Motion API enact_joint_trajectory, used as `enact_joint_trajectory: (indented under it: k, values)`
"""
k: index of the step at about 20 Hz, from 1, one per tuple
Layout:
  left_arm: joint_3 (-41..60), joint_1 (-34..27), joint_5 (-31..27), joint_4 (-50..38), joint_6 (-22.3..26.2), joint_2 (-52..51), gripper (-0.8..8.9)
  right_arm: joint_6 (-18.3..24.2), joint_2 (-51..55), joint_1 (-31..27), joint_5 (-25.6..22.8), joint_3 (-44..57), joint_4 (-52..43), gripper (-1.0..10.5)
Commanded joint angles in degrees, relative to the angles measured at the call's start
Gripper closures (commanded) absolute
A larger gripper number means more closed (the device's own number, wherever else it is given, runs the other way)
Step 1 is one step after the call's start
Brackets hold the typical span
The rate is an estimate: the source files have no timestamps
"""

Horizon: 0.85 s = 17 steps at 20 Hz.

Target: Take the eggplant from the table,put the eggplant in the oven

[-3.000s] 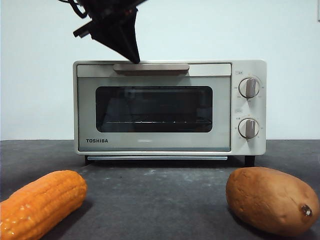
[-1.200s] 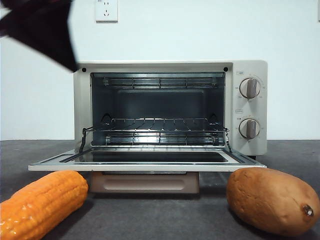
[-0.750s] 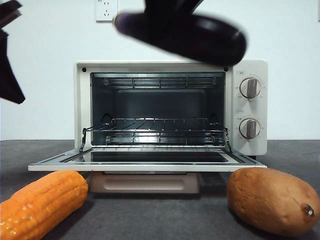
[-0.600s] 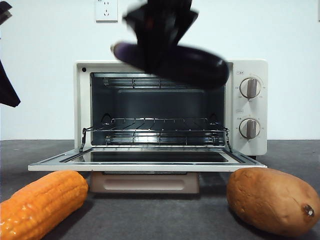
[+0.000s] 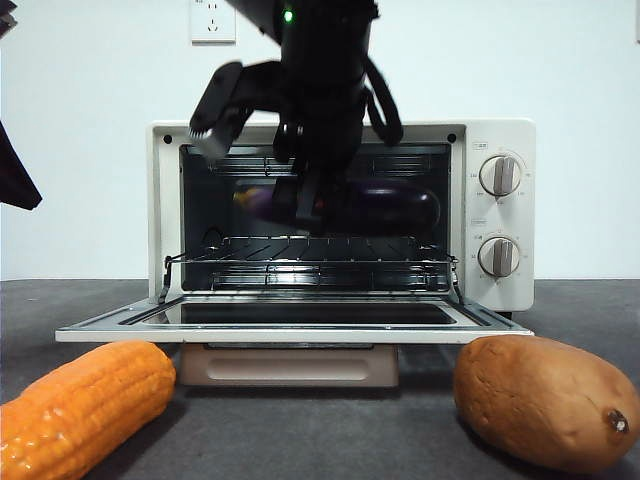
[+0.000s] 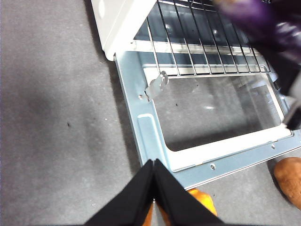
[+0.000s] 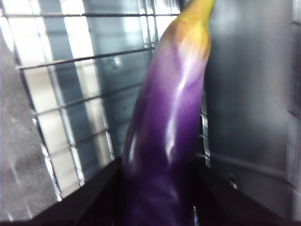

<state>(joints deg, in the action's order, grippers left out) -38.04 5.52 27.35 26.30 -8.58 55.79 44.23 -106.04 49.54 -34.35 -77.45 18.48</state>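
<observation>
Gripping the eggplant (image 5: 385,206), the right hand (image 5: 312,205) holds it level, lengthwise across the oven (image 5: 500,225); left hand (image 6: 154,165) clenched.

Right gripper (image 7: 160,188) reaching down from above, centre, jaws clamped on eggplant (image 7: 169,122). Left gripper (image 6: 154,162) waiting at left, jaws together.
</observation>
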Motion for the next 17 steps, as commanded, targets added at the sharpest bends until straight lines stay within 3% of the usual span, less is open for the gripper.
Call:
enact_joint_trajectory:
  k: [1,5,10,17]
  values:
    - [-0.2,0.1,0.3,-0.8,-0.3,0.4,8.08,1.2,-2.2,0.2,-0.6,-1.1,-1.5,7.6]
    - [-0.2,0.1,0.3,-0.7,-0.3,0.4,8.08,-3.3,-2.9,-0.2,-0.9,-1.1,-2.2,6.7]
    - [-0.2,0.1,0.3,-0.7,-0.3,0.4,8.08,-6.4,-2.9,-0.1,-1.7,-1.1,-2.2,6.7]
    - [-0.2,0.1,0.3,-0.7,0.0,0.4,8.08,-7.7,-2.9,0.7,-1.7,-1.1,-2.0,6.7]
